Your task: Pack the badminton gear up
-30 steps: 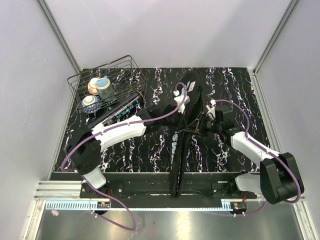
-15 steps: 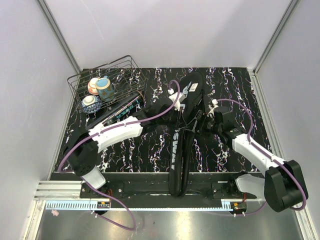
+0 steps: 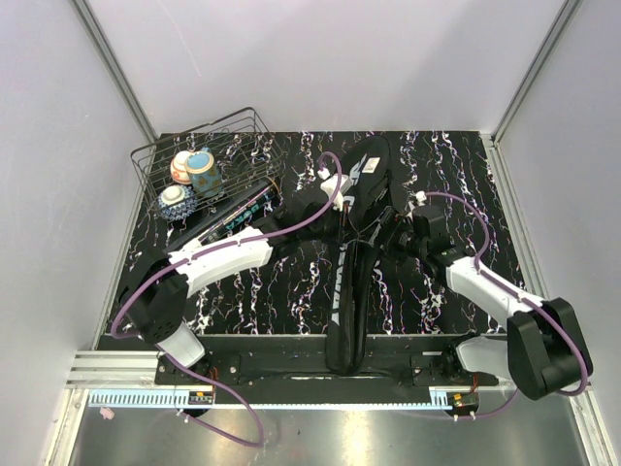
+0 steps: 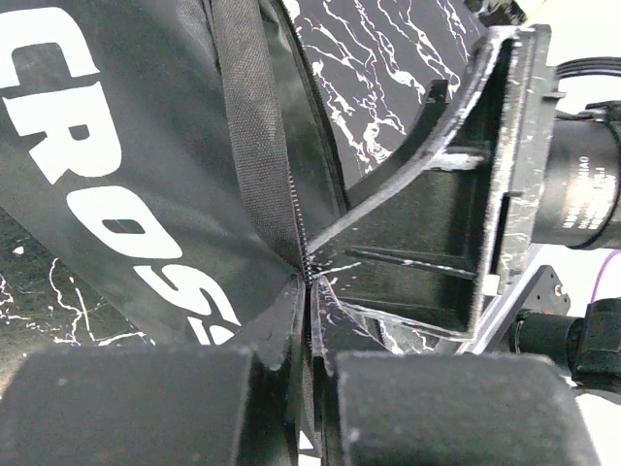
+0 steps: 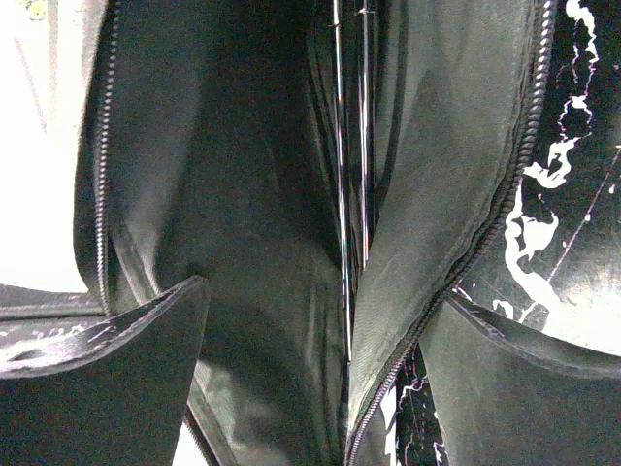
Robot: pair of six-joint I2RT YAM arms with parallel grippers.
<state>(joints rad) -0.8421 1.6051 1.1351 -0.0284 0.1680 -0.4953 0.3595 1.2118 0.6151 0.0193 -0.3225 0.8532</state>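
Note:
The black CROSSWAY bag lies lengthwise down the middle of the table, its wide end far. My left gripper is shut on the bag's zippered edge, pinching it upright between the pads. Beside the bag's right side, my right gripper is open. Its fingers stand wide either side of the bag's open mouth. Two thin racket shafts run inside that opening. A long black tube lies by the basket. No shuttlecocks show.
A black wire basket at the far left holds three small patterned bowls. The table is black with white marbling and has grey walls around it. The right gripper's finger looms close in the left wrist view.
My right gripper is still open wide. The left gripper has drawn the bag's edge slightly left, and the bag now lies straighter.

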